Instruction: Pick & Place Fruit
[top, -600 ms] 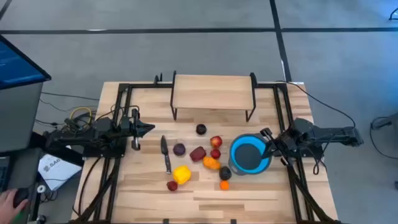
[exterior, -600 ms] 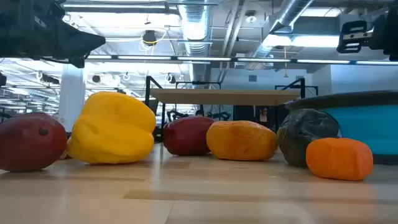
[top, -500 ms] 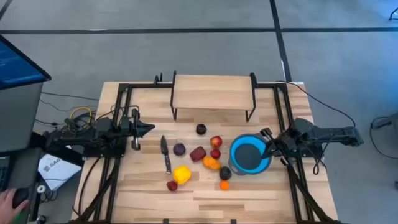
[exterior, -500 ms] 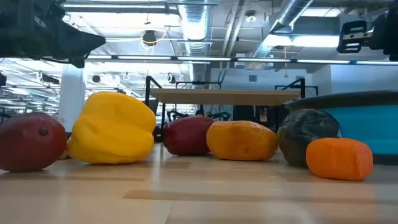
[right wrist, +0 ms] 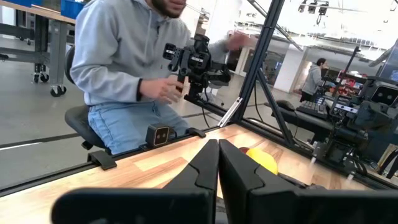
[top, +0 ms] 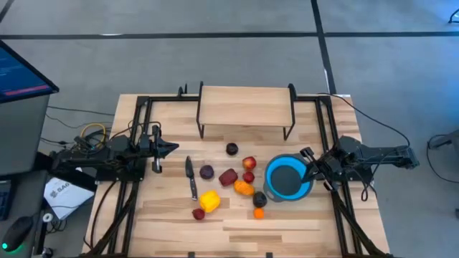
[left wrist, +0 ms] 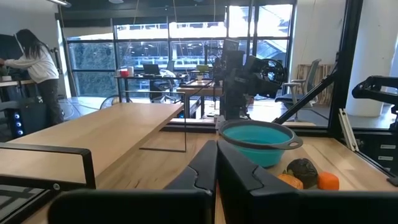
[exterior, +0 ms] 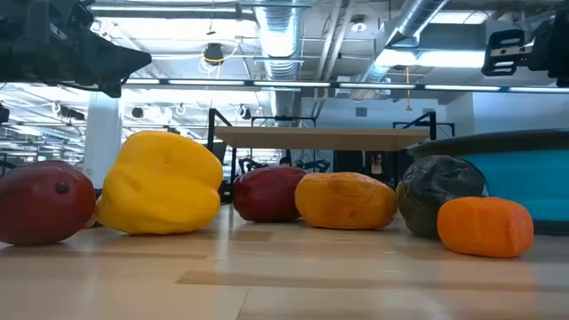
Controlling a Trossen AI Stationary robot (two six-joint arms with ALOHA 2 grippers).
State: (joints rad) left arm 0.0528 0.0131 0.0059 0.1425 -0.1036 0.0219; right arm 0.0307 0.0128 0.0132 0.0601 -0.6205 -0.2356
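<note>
Several small toy fruits lie on the table's middle: a yellow one (top: 209, 201), red ones (top: 228, 177) (top: 199, 213), a dark purple one (top: 206, 172), a black one (top: 232, 149) and orange ones (top: 244, 188) (top: 259, 213). The blue bowl (top: 288, 178) stands to their right. My left gripper (top: 171, 148) is shut and empty at the table's left, above the surface; in its wrist view (left wrist: 217, 163) the fingers meet. My right gripper (top: 308, 162) is shut and empty at the bowl's right rim; its wrist view (right wrist: 218, 163) shows the fingers together.
A black-handled knife (top: 191, 178) lies left of the fruit. A wooden shelf on black legs (top: 246, 107) stands at the table's far side. A black frame (top: 140, 107) runs along both sides. A seated person in a grey hoodie (right wrist: 130, 68) is beyond the table's near edge.
</note>
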